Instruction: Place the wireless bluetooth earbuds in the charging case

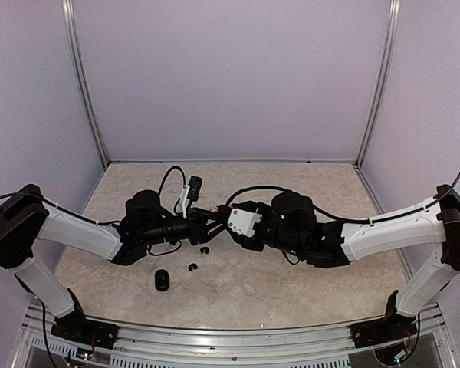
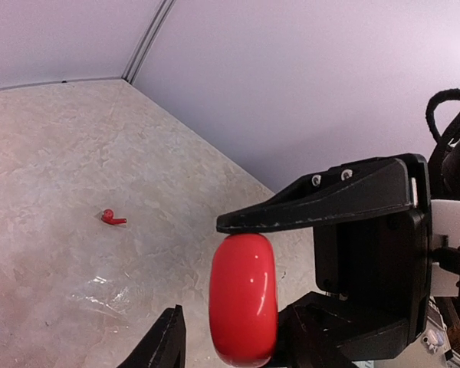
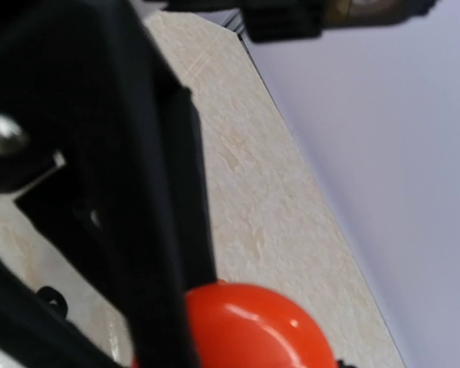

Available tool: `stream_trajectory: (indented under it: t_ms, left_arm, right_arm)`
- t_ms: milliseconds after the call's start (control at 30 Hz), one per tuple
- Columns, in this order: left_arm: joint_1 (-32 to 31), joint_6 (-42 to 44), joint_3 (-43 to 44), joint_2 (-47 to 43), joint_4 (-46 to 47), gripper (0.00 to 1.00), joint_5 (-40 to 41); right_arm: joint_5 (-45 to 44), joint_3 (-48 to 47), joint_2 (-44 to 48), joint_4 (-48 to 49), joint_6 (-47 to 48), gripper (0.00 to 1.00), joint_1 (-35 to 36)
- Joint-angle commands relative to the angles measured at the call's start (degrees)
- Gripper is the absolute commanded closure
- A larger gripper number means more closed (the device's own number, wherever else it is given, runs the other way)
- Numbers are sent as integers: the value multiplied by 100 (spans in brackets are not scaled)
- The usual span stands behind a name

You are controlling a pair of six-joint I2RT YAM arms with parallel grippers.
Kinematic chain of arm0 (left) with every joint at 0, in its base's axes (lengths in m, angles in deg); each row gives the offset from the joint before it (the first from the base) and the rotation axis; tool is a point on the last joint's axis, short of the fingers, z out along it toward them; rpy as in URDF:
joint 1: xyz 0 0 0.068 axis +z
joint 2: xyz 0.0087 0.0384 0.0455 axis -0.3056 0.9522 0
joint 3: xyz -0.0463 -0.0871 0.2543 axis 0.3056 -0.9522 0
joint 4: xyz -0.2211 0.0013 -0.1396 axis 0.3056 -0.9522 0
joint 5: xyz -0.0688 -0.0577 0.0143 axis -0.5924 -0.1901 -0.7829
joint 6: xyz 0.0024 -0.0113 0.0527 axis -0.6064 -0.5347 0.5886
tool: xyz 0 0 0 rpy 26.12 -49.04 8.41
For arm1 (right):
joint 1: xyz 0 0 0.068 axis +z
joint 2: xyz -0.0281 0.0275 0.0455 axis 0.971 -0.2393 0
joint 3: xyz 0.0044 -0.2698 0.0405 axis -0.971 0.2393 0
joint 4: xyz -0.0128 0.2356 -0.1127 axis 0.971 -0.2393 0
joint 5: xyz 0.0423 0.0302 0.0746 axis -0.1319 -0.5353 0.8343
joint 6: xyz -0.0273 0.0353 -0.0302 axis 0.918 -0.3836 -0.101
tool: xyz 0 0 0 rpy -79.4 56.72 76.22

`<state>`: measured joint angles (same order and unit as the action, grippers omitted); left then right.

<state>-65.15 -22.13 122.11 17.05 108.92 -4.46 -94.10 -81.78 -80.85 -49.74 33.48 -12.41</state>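
Note:
A red charging case (image 2: 243, 299), closed and pebble-shaped, hangs above the table between both grippers. My right gripper (image 1: 230, 222) pinches it top and bottom; one of its fingers (image 2: 314, 203) presses on the case's top. The case also fills the bottom of the right wrist view (image 3: 253, 326). My left gripper (image 2: 230, 341) is open around the case, and its left finger (image 2: 165, 341) stands a little apart from it. One red earbud (image 2: 112, 218) lies on the table beyond. Two black earbuds (image 1: 192, 267) (image 1: 205, 250) lie near a closed black case (image 1: 162, 280).
The two arms meet nose to nose at the table's middle (image 1: 218, 218), and the red case is hidden there in the top view. Black cables (image 1: 169, 180) loop behind the left arm. Walls enclose the marble table (image 1: 291, 291) on three sides.

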Motion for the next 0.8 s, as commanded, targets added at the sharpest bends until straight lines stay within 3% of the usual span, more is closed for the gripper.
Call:
stream_trajectory:
  t_ms: [0,267,533,700,767]
  left_arm:
    - [-37,-101,219,142,186,56,76]
    - [-44,-78,271,236,195,73,115]
    - [-45,171,309,95,28,89,60]
    - [-37,634,384,-100,-284,91,-125]
    - [-41,996,401,-204,-528,92,-131]
  right_arm:
    - [-133,50,14,245,-5,51,107]
    - [-158,146,68,357,-24,47,112]
    - [-183,423,344,588,-138,19,112]
    - [98,766,946,593,-454,1,74]
    - [372,950,1379,525,-756,1,34]
